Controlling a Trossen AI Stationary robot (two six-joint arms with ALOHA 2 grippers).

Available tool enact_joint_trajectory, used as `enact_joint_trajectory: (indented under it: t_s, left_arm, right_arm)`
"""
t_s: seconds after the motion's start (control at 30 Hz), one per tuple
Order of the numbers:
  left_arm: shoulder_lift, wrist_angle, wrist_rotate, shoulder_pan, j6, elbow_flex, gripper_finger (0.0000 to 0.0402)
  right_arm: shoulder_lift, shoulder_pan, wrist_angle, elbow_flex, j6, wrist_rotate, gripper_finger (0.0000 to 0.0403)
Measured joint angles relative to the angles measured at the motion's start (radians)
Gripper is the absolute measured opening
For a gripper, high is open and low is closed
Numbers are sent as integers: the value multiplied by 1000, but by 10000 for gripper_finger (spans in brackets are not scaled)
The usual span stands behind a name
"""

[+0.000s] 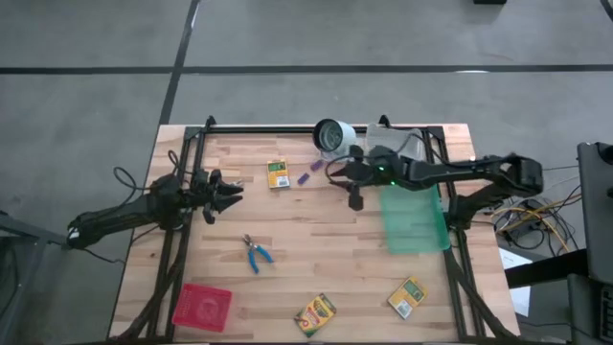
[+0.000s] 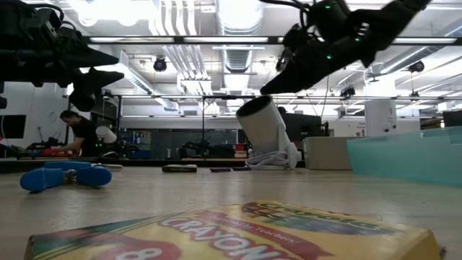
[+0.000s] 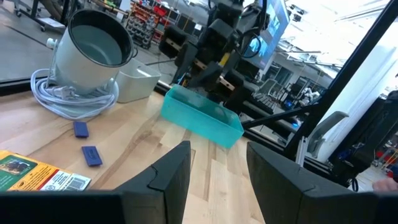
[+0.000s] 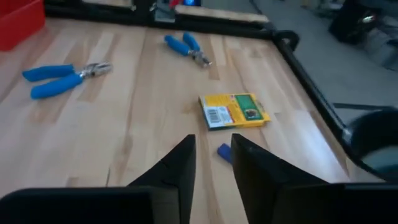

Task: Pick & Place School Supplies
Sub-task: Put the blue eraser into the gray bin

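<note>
On a pale wooden table [image 1: 316, 268] seen from above, two dark robot arms reach inward from either side; the left gripper [image 1: 233, 195] hangs over the table's left part, its two fingers [image 3: 177, 168] spread apart with bare wood showing between them, holding nothing; the right gripper [image 1: 355, 195] hangs above the table near the far middle, its fingers [image 4: 180, 165] a narrow gap apart with nothing between them.

Toward the far edge a yellow-and-green crayon box [image 1: 278, 174] lies flat; just to its right lie two tiny purple pieces [image 1: 309, 172], one of which shows in the right wrist view as a small blue-purple piece [image 4: 224, 151] just beyond the right fingertips, near the box; a blue-handled plier-like tool [image 1: 256, 253] lies near the table's middle, well apart from both grippers; two more crayon boxes lie near the front edge, one [image 1: 315, 313] at the centre and one [image 1: 407, 296] toward the right, the first filling the foreground of the low view.

At the far edge a white-grey round object [image 1: 331, 135] lies tilted with a coiled cable beside it; a translucent green bin [image 1: 414, 218] sits at the right side beneath the right arm; a red tray [image 1: 202, 307] sits at the front left corner; far behind the table, in the room, a person [image 2: 81, 133] bends over a bench.
</note>
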Motion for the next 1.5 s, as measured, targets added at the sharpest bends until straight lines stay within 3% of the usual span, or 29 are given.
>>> enact_joint_trajectory:
  t_s: [0.3,0.5,0.73,1.4,1.5]
  left_arm:
    - [5,0,0,0,0,0,163]
    - [6,0,0,0,0,0,163]
    - [6,0,0,0,0,0,163]
    - [6,1,-1,0,1,0,163]
    - [6,31,-44,0,28,-1,163]
  right_arm:
    - [-128,46,136,-143,-37,52,98]
    - [-152,52,140,-144,-23,106,125]
    - [-144,70,139,-124,19,79,145]
    - [-158,72,145,-114,69,76,133]
    - [-158,72,145,-114,67,76,138]
